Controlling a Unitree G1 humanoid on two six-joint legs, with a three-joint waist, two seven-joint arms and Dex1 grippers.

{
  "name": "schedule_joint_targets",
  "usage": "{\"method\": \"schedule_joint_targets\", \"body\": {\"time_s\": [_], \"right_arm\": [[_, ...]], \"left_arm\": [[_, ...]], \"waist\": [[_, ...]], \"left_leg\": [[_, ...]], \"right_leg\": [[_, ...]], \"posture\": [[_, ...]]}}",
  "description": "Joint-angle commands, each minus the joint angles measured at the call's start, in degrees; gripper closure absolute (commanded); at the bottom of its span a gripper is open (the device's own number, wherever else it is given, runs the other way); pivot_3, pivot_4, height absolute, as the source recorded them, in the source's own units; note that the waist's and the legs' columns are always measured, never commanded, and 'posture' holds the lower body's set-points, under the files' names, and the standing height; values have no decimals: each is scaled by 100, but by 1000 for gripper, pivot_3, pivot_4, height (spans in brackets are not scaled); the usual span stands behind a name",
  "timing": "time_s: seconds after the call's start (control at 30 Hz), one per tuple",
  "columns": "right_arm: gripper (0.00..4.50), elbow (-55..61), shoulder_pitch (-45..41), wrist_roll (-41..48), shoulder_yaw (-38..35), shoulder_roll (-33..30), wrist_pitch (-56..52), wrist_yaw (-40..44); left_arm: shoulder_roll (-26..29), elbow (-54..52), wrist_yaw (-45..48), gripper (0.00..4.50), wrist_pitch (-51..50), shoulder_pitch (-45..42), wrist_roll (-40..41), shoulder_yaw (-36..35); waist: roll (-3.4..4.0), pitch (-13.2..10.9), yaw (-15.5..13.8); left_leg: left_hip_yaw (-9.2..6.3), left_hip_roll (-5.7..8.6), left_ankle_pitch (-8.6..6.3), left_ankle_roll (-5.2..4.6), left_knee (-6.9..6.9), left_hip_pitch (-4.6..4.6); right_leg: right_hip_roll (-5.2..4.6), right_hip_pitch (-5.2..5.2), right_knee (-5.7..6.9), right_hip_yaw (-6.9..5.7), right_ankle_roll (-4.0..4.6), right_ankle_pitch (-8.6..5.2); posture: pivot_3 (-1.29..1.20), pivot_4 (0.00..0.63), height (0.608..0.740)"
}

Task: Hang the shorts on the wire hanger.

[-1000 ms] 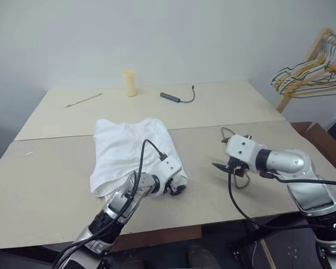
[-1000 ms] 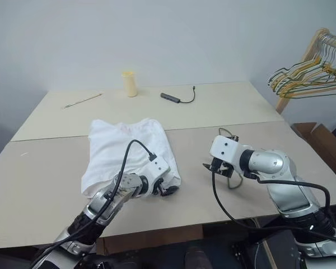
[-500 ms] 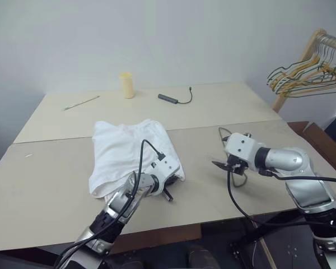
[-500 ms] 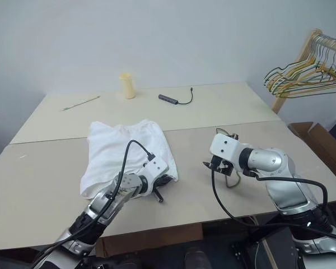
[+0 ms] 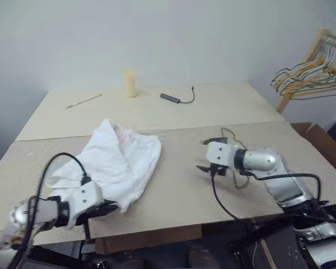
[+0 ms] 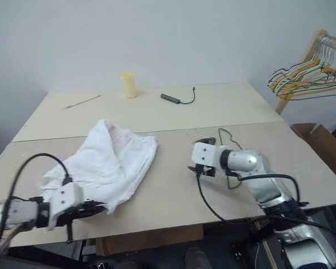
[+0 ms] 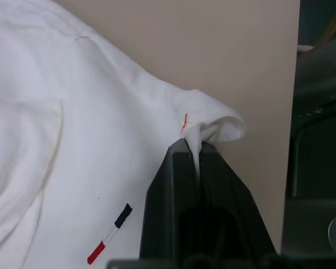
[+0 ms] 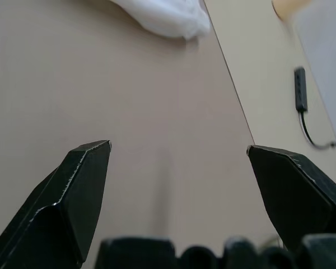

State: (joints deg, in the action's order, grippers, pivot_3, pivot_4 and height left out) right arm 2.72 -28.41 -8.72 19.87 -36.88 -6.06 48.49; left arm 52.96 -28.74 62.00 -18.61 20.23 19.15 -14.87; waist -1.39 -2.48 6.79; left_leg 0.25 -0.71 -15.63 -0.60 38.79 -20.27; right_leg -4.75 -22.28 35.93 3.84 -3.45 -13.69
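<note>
The shorts (image 5: 115, 165) stretch diagonally from the near-left tabletop (image 5: 173, 193) edge toward its middle, a corner pinched in the closed left tool (image 7: 195, 147). The right tool (image 8: 179, 154) gapes wide, empty, near what seems the wire hanger (image 5: 235, 178). A grey wall stands behind.

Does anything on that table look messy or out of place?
The shorts do: they lie rumpled and skewed, one corner drawn toward the table's front edge, pinched in the shut left gripper. The wire hanger lies flat, mostly hidden under the open right gripper, apart from the shorts. Nothing looks spilled or broken.

Silver-white arms, black cables, black-fingered right gripper (image 5: 204, 168)
</note>
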Motion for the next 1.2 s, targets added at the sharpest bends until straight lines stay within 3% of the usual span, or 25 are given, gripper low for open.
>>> {"method": "schedule_joint_targets", "body": {"time_s": [0.03, 0.23, 0.37, 0.53, 0.7, 0.8, 1.13, 1.2], "right_arm": [[0, -644, -518, -260, 330, 439, 1015, -115], [0, -2867, -1643, -1612, 1192, 1319, 2490, -1200], [0, -4560, -2408, -2390, 1589, 1944, 3166, -2462], [0, -5887, -3008, -2980, 1921, 2403, 3686, -3374], [0, -6616, -3350, -3081, 1979, 2802, 4037, -3647], [527, -6888, -3471, -3183, 2042, 2895, 4298, -3636], [4128, -7421, -3653, -3525, 2138, 3062, 4167, -4048], [4465, -7474, -3663, -3514, 2094, 3015, 4035, -4044]], "left_arm": [[-25, -113, 206, 4445, 151, 167, 406, -838], [-153, -255, 224, 4445, 58, 517, 647, -1469], [-164, -439, 237, 4445, 1, 772, 708, -1724], [-205, -651, 168, 4445, -121, 844, 760, -1772], [-122, -715, 196, 4445, -260, 895, 785, -1782], [-105, -690, 276, 4500, -265, 933, 824, -1882], [-50, -604, 348, 4500, -299, 887, 781, -1888], [-33, -441, 251, 4500, -235, 735, 634, -1722]], "waist": [[1, -1, -16], [-1, -2, -27], [-1, -2, -28], [1, -3, -20], [3, -4, -6], [6, -6, 48], [10, -8, 32], [11, -9, 28]], "left_leg": [[0, 0, 0, 0, 0, -1], [-1, -10, -6, 10, -1, 0], [-5, -15, -12, 22, -2, 1], [-11, -17, -13, 23, -8, 1], [-18, -17, -14, 25, -10, 3], [-21, -19, -14, 25, -10, 6], [-25, -18, -14, 26, -18, 7], [-25, -18, -14, 26, -18, 7]], "right_leg": [[4, 0, -1, 0, 5, 3], [20, -6, 1, 2, 31, 18], [27, -15, 13, 3, 45, 18], [32, -24, 24, 3, 55, 16], [33, -25, 28, 3, 58, 16], [38, -26, 33, 3, 60, 16], [39, -30, 38, 1, 68, 12], [39, -30, 39, 1, 68, 12]], "posture": [[-34, 0, 740], [-1, 0, 740], [21, 0, 740], [38, 0, 740], [41, 0, 740], [42, 0, 740], [39, 0, 740], [20, 0, 740]]}}
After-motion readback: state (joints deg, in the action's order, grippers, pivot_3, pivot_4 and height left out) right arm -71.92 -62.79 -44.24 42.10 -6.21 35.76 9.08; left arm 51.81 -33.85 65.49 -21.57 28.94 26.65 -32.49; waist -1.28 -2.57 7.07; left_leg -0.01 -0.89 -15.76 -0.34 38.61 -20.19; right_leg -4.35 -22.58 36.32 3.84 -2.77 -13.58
